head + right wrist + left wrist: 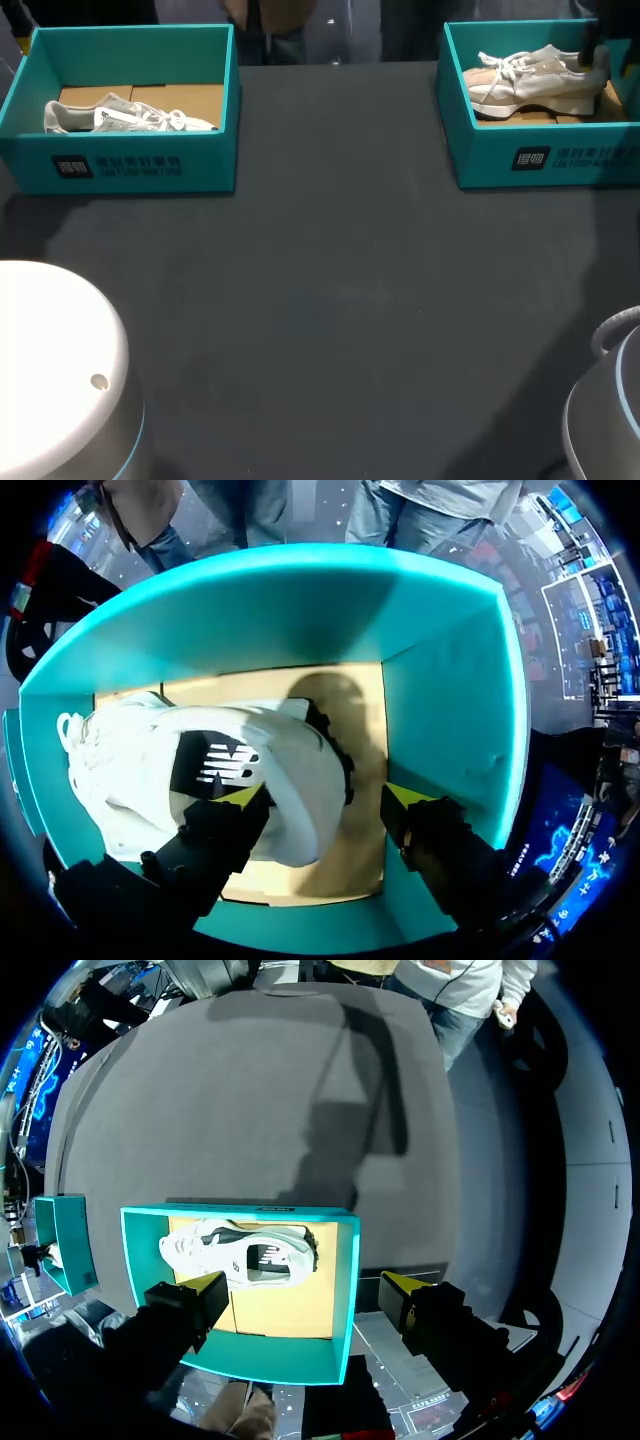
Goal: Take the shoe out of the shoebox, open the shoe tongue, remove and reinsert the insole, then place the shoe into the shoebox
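The shoe (pixel 150 760) lies in its blue-green box (pixel 440 710), right under the right tool (pixel 325 798). That tool is down inside the box and partly open. One finger is over the shoe's heel, and the other is next to the box wall. The left tool (pixel 305 1285) is open wide, above a second box (pixel 348 1280). A second shoe (pixel 235 1250) lies in it, just ahead of the fingers. Both boxes sit on the dark table (pixel 330 300).

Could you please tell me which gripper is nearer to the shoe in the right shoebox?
Right. The right gripper is down inside the right shoebox, open fingers astride the heel end of the shoe; the left gripper hovers over the other shoebox.
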Robot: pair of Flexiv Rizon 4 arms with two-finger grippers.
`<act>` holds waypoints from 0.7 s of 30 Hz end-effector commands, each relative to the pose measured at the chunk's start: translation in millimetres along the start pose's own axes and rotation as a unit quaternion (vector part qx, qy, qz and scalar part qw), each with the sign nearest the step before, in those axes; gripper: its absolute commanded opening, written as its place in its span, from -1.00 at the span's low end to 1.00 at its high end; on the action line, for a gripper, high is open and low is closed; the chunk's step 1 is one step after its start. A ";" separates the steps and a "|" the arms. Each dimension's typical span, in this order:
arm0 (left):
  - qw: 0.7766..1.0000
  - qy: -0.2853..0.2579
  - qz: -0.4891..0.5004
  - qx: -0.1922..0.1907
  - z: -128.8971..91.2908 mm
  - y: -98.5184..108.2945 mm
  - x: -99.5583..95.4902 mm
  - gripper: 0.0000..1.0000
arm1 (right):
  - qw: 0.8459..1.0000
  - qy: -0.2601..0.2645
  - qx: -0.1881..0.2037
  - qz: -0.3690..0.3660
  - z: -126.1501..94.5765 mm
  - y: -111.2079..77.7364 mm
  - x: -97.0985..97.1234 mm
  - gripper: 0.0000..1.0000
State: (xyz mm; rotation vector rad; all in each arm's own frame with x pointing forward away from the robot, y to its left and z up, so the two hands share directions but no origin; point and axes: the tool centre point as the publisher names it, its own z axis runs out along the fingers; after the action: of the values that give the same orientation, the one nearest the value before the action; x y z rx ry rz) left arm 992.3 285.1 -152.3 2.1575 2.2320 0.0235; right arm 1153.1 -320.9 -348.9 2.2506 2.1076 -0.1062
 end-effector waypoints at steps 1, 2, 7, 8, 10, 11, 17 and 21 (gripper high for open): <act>1.000 0.001 0.001 0.001 -0.5 0.6 0.1 1.00 | 1.000 0.005 0.011 0.001 7.8 12.3 -1.5 0.47; 1.000 0.001 0.001 0.001 -0.5 0.6 0.1 1.00 | 1.000 0.006 0.012 0.001 9.0 12.9 -1.3 0.47; 1.000 0.001 0.001 0.001 -0.5 0.6 0.1 1.00 | 1.000 0.010 0.019 0.000 16.1 16.3 2.0 0.47; 1.000 0.001 0.001 0.001 -0.5 0.6 0.1 1.00 | 1.000 0.011 0.020 0.000 17.4 16.8 2.6 0.47; 1.000 0.001 0.001 0.001 -0.5 0.6 0.1 1.00 | 1.000 0.012 0.021 0.000 19.2 17.5 3.5 0.47; 1.000 0.001 0.001 0.001 -0.5 0.6 0.1 1.00 | 1.000 0.013 0.022 0.001 19.9 17.9 4.1 0.46; 1.000 0.001 0.001 0.001 -0.5 0.6 0.1 1.00 | 0.999 0.015 0.027 0.010 23.3 18.7 3.8 0.36; 1.000 0.001 0.001 0.001 -0.5 0.6 0.1 1.00 | 0.999 0.015 0.029 0.011 23.6 19.2 3.9 -0.02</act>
State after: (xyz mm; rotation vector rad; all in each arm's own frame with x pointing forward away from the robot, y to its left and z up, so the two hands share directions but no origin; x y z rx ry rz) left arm 992.3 285.1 -152.3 2.1576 2.2320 0.0235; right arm 1162.7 -318.8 -371.1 2.2980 2.1013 -0.0915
